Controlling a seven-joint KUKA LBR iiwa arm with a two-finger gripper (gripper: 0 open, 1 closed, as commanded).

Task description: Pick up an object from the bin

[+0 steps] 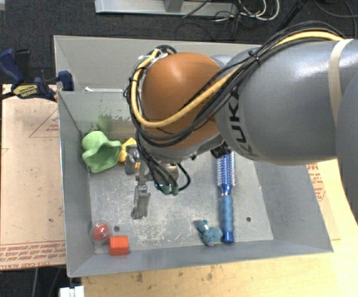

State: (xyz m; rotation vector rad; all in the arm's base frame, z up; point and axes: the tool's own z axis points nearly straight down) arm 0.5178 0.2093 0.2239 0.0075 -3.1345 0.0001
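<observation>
My gripper (139, 211) hangs below the orange wrist cover, its tip low over the bare bin floor left of the middle. A green lumpy cup-like thing (100, 150) lies up and to the left of it, against the left wall. A small yellow thing (129, 148) sits beside the green one, partly hidden by the gripper body. A clear red ball (99, 231) and an orange cube (119, 245) rest in the front left corner, below the gripper and apart from it.
A blue hairbrush (226, 197) lies lengthwise on the right side of the floor, with a small blue-grey lump (208, 232) by its handle end. The arm and its cables cover the back right of the bin.
</observation>
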